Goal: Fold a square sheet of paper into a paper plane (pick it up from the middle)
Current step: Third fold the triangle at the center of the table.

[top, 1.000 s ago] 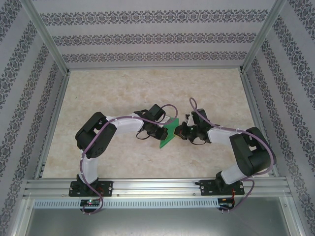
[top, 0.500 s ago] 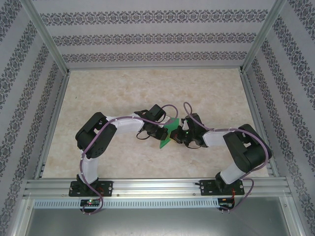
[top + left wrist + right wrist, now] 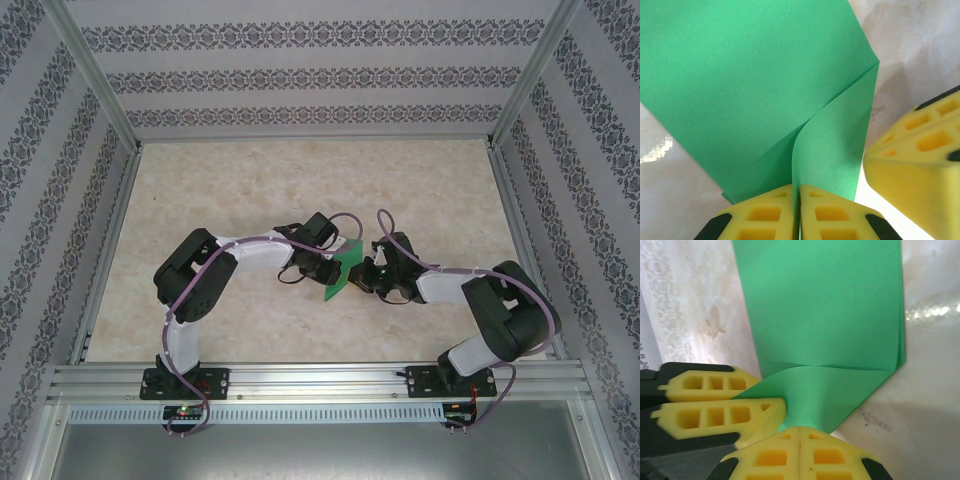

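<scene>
The square sheet of paper is bright green and partly folded, lying on the middle of the table. My left gripper is slightly open around a lifted flap of the paper, its yellow fingertips close together over the edge. My right gripper is shut and empty, its tips beside the flap of the paper. The two grippers nearly touch: the right one's fingers show beside the paper's edge, the left one's fingers have a corner between them. A paper plane is out of view.
A beige marbled table top lies under the paper. Patterned walls close in three sides. An aluminium rail with both arm bases runs along the near edge.
My right gripper has moved slightly, and the sheet looks about the same from above. The left arm has held still.
</scene>
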Controlling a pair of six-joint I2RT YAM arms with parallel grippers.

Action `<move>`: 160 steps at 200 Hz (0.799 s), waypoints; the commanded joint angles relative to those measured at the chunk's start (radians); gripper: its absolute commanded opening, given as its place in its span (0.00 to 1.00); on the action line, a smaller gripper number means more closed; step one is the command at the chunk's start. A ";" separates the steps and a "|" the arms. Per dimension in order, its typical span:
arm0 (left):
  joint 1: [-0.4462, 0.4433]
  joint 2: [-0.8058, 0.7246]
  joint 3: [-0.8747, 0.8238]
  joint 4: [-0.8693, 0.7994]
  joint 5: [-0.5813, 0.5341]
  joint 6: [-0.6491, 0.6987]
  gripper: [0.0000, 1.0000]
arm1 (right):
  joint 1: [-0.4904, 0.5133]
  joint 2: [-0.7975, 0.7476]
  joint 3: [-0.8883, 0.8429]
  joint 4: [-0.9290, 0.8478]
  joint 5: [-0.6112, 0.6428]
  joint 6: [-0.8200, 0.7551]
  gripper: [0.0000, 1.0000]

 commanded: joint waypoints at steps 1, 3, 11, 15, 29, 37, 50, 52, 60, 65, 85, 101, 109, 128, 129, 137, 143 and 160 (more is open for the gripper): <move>-0.017 0.041 -0.003 -0.073 -0.042 0.015 0.12 | 0.019 -0.013 -0.037 0.043 0.010 0.023 0.04; -0.016 0.041 -0.002 -0.072 -0.042 0.015 0.12 | 0.021 -0.014 -0.039 0.051 0.010 0.028 0.04; -0.015 0.041 -0.004 -0.071 -0.040 0.016 0.12 | 0.029 -0.004 -0.044 0.077 0.009 0.043 0.05; -0.015 0.041 -0.003 -0.071 -0.040 0.013 0.12 | 0.033 0.001 -0.043 0.085 0.010 0.047 0.04; -0.016 0.042 -0.008 -0.070 -0.040 0.012 0.12 | 0.052 0.012 -0.040 0.114 0.008 0.064 0.04; -0.017 0.045 -0.009 -0.068 -0.040 0.011 0.12 | 0.065 0.013 -0.044 0.132 0.020 0.073 0.04; -0.016 0.046 -0.009 -0.069 -0.037 0.011 0.11 | 0.076 0.018 -0.044 0.149 0.027 0.079 0.04; -0.016 0.047 -0.009 -0.069 -0.037 0.012 0.11 | 0.077 0.020 -0.043 0.151 0.024 0.080 0.04; -0.016 0.046 -0.011 -0.069 -0.036 0.012 0.11 | 0.080 0.025 -0.041 0.156 0.023 0.083 0.04; -0.016 0.047 -0.012 -0.068 -0.039 0.011 0.11 | 0.082 0.026 -0.042 0.159 0.025 0.084 0.04; -0.015 0.048 -0.012 -0.068 -0.037 0.010 0.12 | 0.088 0.038 -0.040 0.166 0.033 0.087 0.04; -0.015 0.048 -0.015 -0.066 -0.038 0.009 0.11 | 0.091 0.062 -0.034 0.165 0.029 0.087 0.04; -0.017 0.047 -0.016 -0.065 -0.040 0.008 0.11 | 0.094 0.072 -0.035 0.173 0.032 0.088 0.04; -0.016 0.048 -0.021 -0.060 -0.040 0.003 0.11 | 0.095 0.103 -0.039 0.186 0.045 0.084 0.04; -0.015 0.047 -0.021 -0.060 -0.040 0.003 0.11 | 0.095 0.105 -0.039 0.187 0.045 0.082 0.04; -0.016 0.047 -0.024 -0.057 -0.037 0.002 0.11 | 0.092 0.119 -0.035 0.185 0.041 0.079 0.04; -0.016 0.047 -0.025 -0.057 -0.038 0.003 0.11 | 0.093 0.124 -0.033 0.181 0.040 0.079 0.03; -0.016 0.048 -0.026 -0.064 -0.043 0.005 0.11 | 0.096 0.104 -0.039 0.177 0.044 0.084 0.03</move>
